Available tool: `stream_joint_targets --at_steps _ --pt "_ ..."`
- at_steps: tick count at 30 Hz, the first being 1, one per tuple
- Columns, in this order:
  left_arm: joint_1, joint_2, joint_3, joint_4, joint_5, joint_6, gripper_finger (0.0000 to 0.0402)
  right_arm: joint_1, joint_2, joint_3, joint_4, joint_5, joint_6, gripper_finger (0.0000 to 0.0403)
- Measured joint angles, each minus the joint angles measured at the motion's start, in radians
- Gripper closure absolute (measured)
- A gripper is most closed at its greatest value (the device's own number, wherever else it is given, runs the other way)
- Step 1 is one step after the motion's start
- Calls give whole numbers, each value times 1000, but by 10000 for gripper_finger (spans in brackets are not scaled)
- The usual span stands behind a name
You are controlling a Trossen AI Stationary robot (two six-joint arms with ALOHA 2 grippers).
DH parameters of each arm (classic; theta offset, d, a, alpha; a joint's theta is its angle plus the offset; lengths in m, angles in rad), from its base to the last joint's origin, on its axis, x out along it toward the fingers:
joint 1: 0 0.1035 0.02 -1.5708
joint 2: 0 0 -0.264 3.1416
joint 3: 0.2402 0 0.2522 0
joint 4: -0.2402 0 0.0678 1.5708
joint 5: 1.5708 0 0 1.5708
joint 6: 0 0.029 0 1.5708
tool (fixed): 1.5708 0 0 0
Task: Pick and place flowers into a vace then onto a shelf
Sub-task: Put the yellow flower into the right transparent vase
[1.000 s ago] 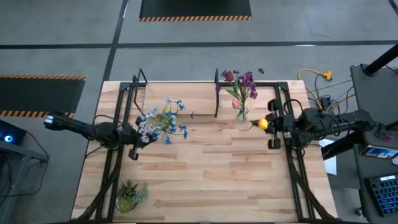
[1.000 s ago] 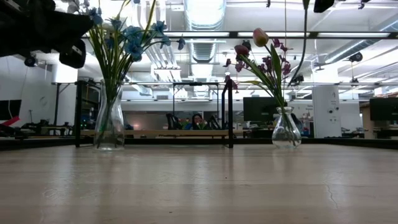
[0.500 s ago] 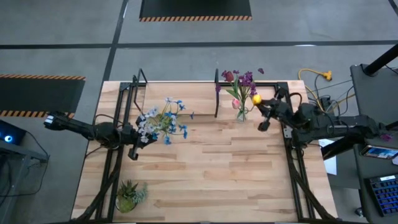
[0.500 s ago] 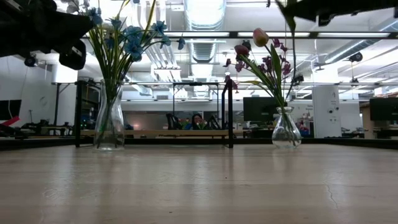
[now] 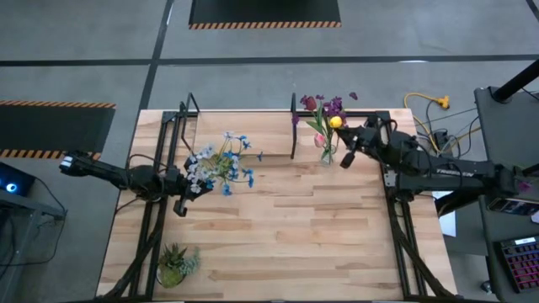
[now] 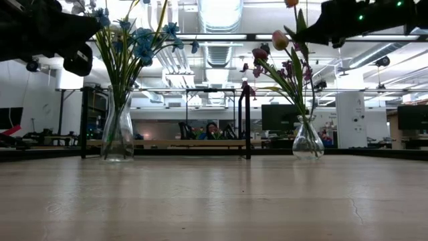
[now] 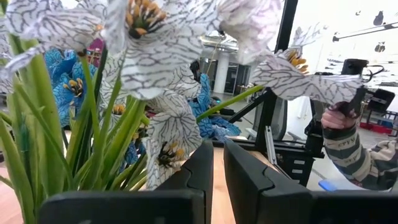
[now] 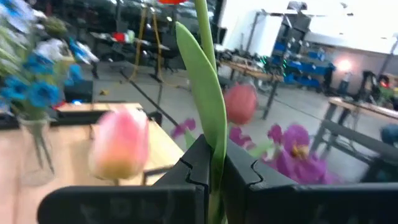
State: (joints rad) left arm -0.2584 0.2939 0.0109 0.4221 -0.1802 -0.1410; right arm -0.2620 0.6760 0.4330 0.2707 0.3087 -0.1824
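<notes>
We see right pincer [image 5: 348,148] clamped on light, bendy orange-yellow flower [image 5: 335,122] stem over vase [image 6: 307,139]; grip mid-stem. Left pincer [image 7: 217,163] narrow.

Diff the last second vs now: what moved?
The right gripper, shut on the yellow flower, swung it from the table's right edge toward the right vase; bloom now over the bouquet. Left gripper, left vase, potted plant unchanged.

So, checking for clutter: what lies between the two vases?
In the high view, only bare shelf and one black upright bracket separate the blue-flower vase from the pink-purple vase.
</notes>
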Motion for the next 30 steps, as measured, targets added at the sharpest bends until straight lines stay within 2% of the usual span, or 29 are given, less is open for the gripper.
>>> stream_joint_targets --at_steps 7,24,27,30 --pt "0 0 0 0 0 0 380 -38 41 -26 19 -31 74 390" --pt "0 0 0 0 3 -37 380 -62 179 -32 25 -19 74 390" --pt "0 0 0 0 3 -37 380 -66 172 -32 24 -19 73 377" --pt "0 1 0 0 3 -37 380 -66 159 -32 20 -19 70 342"
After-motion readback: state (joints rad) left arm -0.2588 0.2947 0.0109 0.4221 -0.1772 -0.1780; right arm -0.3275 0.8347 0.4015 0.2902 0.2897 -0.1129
